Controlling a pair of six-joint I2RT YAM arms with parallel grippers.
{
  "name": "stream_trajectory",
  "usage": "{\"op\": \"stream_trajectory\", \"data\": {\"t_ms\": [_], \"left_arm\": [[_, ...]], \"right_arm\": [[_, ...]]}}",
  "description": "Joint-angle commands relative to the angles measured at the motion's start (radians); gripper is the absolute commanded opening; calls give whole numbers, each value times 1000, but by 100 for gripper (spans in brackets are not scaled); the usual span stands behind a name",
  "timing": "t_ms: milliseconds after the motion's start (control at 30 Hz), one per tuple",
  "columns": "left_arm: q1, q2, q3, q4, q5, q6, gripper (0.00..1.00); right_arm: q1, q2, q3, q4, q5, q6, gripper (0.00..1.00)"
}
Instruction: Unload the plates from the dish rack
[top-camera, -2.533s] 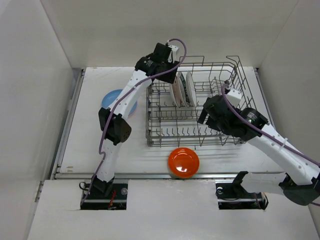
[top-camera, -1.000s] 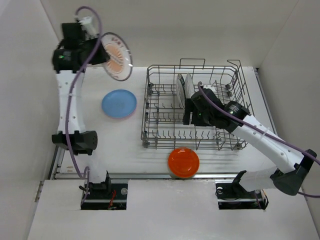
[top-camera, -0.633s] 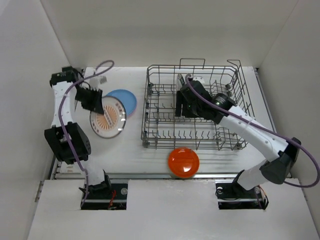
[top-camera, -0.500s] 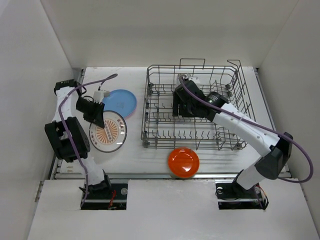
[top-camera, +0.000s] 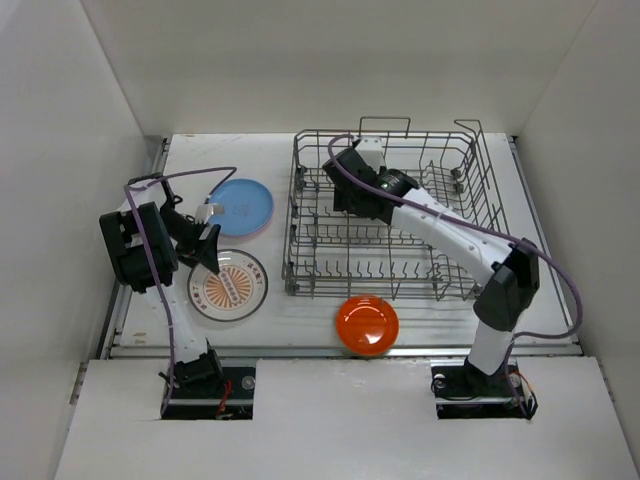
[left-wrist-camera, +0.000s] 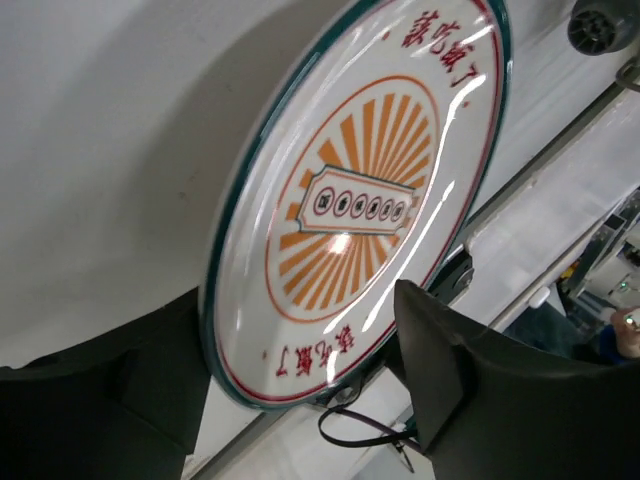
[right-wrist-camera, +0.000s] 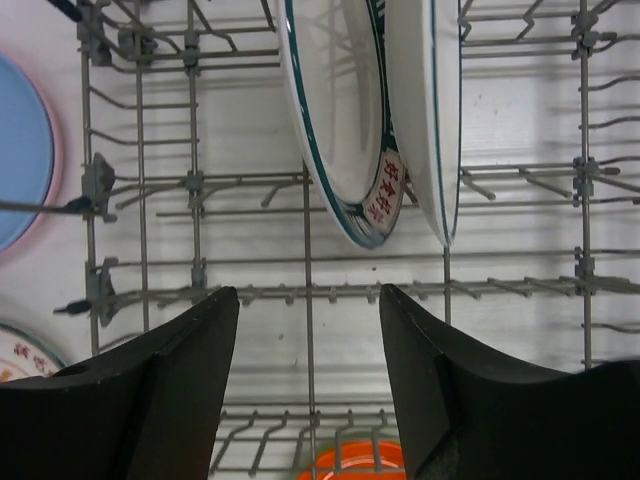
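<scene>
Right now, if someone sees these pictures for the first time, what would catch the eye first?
Most striking is the white plate with orange rays, lying on the table at the left with the left gripper straddling its rim. Next, the glossy orange plate lies alone on the near side of the dish rack. Inside the rack, two white plates stand on edge just ahead of the open right gripper.

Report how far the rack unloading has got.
Done: blue plate and orange plate lie on the table. In hand: patterned plate at the table, rim between the open left fingers. Left: two white plates standing in the dish rack, open right fingers facing them.
</scene>
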Motion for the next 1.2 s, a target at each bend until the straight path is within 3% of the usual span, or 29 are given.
{"op": "stream_trajectory", "data": {"t_ms": [0,100,333,367,500,600,633,900,1167], "left_arm": [[2,-18,52,-142,-2,5,66],[2,-29,52,-142,-2,14,81],[2,-177,52,-70,-71,-83,81],[2,-202,52,-37,-91,-97,81],[2,-332,52,61,-132,-171,84],[2,-429,52,156,-169,-235,92],[2,-450,52,183,-183,-258,100],[2,-571,114,405,-347,-547,100],[2,-562,210,379,-277,-604,100]], "right_arm": [[-11,71,80,39,80,-40,64],[-32,143,131,39,90,-50,64],[-77,249,201,29,101,-63,54],[-77,249,201,29,92,-74,50],[-88,301,247,29,46,-152,13],[-88,313,259,29,46,-183,0],[-88,313,259,29,66,-183,0],[-68,148,230,98,163,-260,0],[-58,-73,172,298,77,-421,0]]}}
